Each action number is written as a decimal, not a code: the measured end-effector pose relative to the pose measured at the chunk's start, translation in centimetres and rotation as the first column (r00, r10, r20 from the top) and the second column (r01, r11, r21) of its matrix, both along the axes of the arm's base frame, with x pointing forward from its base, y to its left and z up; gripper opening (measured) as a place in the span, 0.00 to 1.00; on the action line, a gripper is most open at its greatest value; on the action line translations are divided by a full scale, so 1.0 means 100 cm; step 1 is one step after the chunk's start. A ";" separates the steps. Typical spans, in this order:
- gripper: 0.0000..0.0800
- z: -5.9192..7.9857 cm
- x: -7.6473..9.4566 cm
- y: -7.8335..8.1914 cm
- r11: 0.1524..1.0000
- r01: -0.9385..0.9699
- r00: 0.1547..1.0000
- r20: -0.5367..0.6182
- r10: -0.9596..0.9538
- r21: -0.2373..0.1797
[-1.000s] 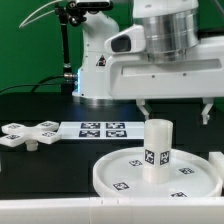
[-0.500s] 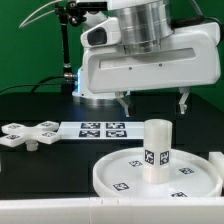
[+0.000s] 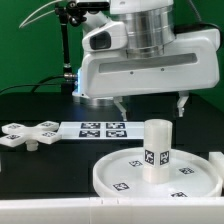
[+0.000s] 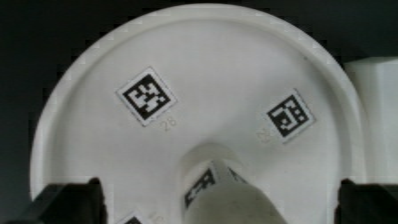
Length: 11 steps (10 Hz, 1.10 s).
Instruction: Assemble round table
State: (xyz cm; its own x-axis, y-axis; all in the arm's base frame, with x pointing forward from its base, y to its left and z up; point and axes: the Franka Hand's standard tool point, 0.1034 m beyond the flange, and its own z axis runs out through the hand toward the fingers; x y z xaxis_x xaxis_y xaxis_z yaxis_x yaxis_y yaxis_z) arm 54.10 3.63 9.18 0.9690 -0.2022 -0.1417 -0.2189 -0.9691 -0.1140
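Note:
The large rimmed white round disc (image 3: pixel 158 175) lies flat on the black table at the front, with black-and-white tags on it. The short thick cylinder leg (image 3: pixel 157 148) stands upright in its middle. The cross-shaped base piece (image 3: pixel 27 133) lies at the exterior view's left. My gripper (image 3: pixel 150 104) hangs open and empty above and behind the leg, fingers spread wide. In the wrist view the disc (image 4: pixel 214 90) fills the picture, the leg's top (image 4: pixel 228 195) sits between the two dark fingertips (image 4: pixel 71 205).
The marker board (image 3: pixel 100 129) lies flat behind the disc, to the right of the base piece. A white robot base stands at the back with a black stand beside it.
My gripper has moved toward the exterior view's left and slightly up, from behind and right of the leg to behind it. The parts have not moved.

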 end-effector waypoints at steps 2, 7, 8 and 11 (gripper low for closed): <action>0.81 -0.001 0.000 -0.001 1.000 -0.022 1.000 0.007 0.022 -0.018; 0.81 -0.007 -0.013 -0.031 0.972 -0.224 0.973 0.047 0.227 -0.072; 0.81 -0.009 -0.027 -0.055 0.965 -0.250 0.966 0.045 0.253 -0.075; 0.81 -0.017 -0.035 -0.089 0.967 -0.247 0.967 0.049 0.251 -0.064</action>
State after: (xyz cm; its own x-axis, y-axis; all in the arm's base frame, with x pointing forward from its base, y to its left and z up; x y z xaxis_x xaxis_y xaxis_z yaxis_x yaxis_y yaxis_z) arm 50.64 -5.26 7.49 0.9960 0.0402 -0.0803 0.0353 -0.9974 -0.0621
